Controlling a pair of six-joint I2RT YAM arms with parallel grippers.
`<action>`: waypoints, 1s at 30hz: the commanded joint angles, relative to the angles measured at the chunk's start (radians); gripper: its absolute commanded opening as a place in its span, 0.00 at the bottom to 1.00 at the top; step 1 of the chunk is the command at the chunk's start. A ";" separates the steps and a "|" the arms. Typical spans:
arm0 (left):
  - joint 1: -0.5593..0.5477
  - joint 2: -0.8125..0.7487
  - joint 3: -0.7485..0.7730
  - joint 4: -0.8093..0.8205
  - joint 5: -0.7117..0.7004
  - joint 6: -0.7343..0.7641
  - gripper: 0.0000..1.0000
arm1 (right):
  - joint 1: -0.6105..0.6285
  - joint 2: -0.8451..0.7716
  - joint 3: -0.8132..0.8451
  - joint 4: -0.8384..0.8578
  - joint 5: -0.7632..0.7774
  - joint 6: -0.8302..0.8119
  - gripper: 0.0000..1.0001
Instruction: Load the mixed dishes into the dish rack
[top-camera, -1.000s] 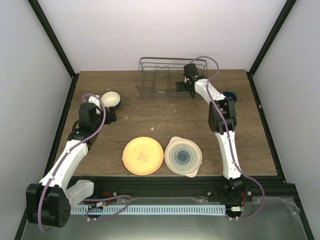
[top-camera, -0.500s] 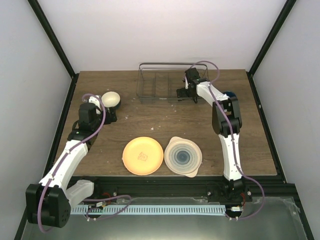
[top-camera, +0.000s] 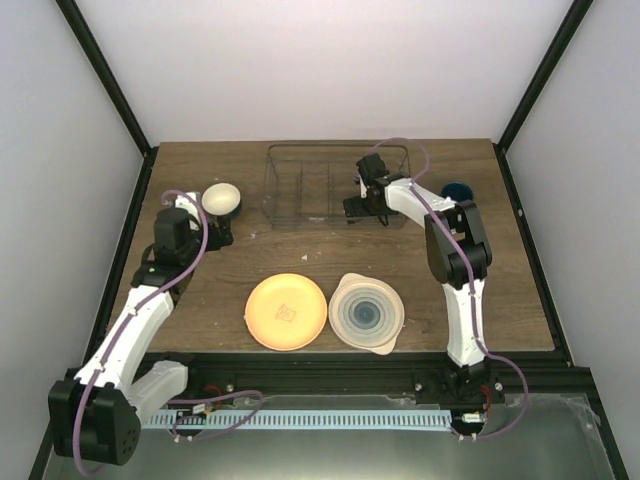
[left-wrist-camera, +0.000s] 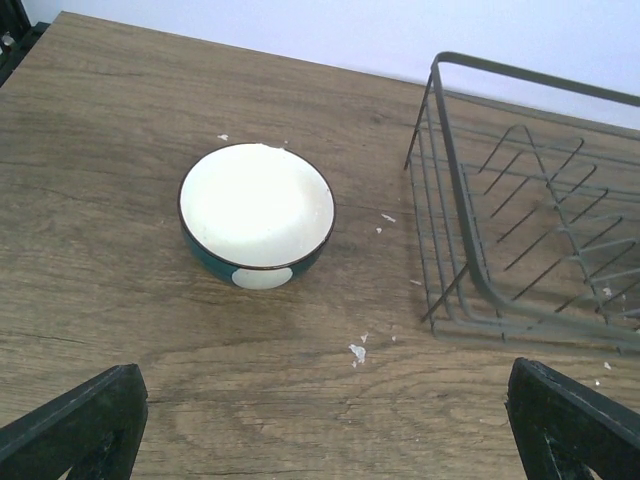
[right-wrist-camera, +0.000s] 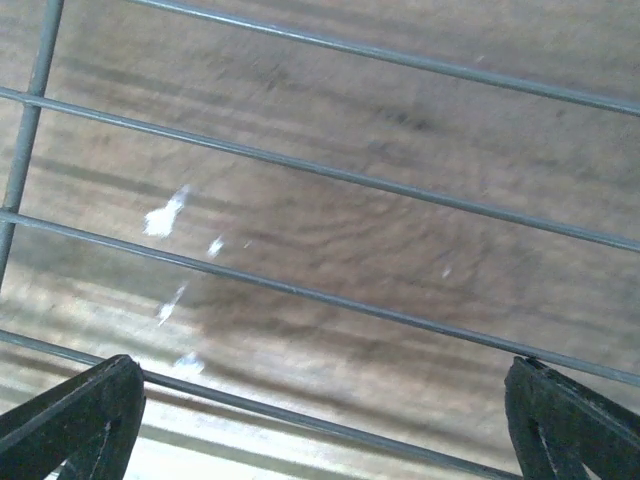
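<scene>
Far back on the table (top-camera: 505, 290), the right gripper (top-camera: 365, 203) hangs spread wide over the right-end wires of the rack (top-camera: 305, 185), gripping nothing. The left gripper (left-wrist-camera: 322, 400), likewise splayed and empty, faces the bowl (left-wrist-camera: 256, 215) left of the rack.

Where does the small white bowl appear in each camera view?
Top external: small white bowl at rear left, left of the dish rack.
Left wrist: bowl left of centre, dish rack at right.
Right wrist: not in view; only dish rack wires.
Shared landmark: the dish rack.
</scene>
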 joint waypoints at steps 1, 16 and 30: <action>-0.003 -0.034 0.020 -0.020 0.009 -0.013 1.00 | 0.054 -0.081 -0.065 0.016 -0.016 0.028 1.00; -0.005 -0.076 0.023 -0.053 0.016 -0.023 1.00 | 0.109 -0.265 -0.312 0.046 0.034 0.176 1.00; -0.007 -0.101 0.016 -0.076 0.008 -0.025 1.00 | 0.131 -0.266 -0.340 0.093 0.079 0.206 1.00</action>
